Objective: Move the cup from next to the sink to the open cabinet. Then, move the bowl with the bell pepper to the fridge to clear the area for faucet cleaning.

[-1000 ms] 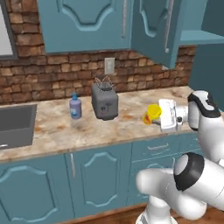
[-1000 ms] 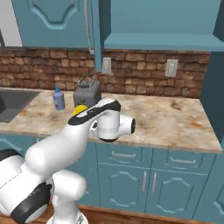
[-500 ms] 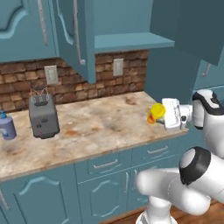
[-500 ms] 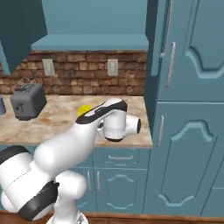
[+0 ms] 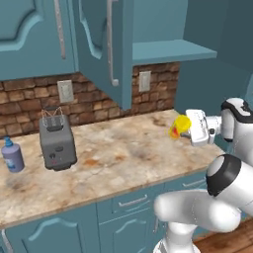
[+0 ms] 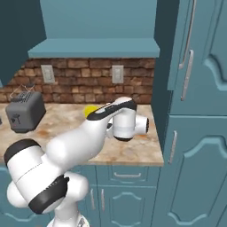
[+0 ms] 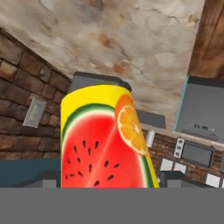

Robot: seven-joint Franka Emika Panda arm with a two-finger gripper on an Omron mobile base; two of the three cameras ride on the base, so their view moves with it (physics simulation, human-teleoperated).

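Hand view is showing the cup (image 7: pixel 103 140) sitting between my gripper (image 5: pixel 184 129) jaws, which are pinching its wall mid-height; I'm carrying it above the counter (image 5: pixel 123 153), below the open cabinet (image 5: pixel 170 49) shelf. Judging it light, rigid and slick, I'm gripping its widest band.

yellow cup with watermelon and orange print (image 7: pixel 103 140): rim cut off at the bottom of the hand view; in the right base view only a yellow sliver (image 6: pixel 91 110) shows behind the arm
pincer (image 5: pixel 184 129): fingers hidden by the cup, centre right of the left base view
blue soap bottle (image 5: pixel 12 155): close to the left edge, label too small to read
grey toaster (image 6: pixel 24 113): front marking too small to tell
teal wall cabinet door (image 5: pixel 101 44): top cut off by the upper edge
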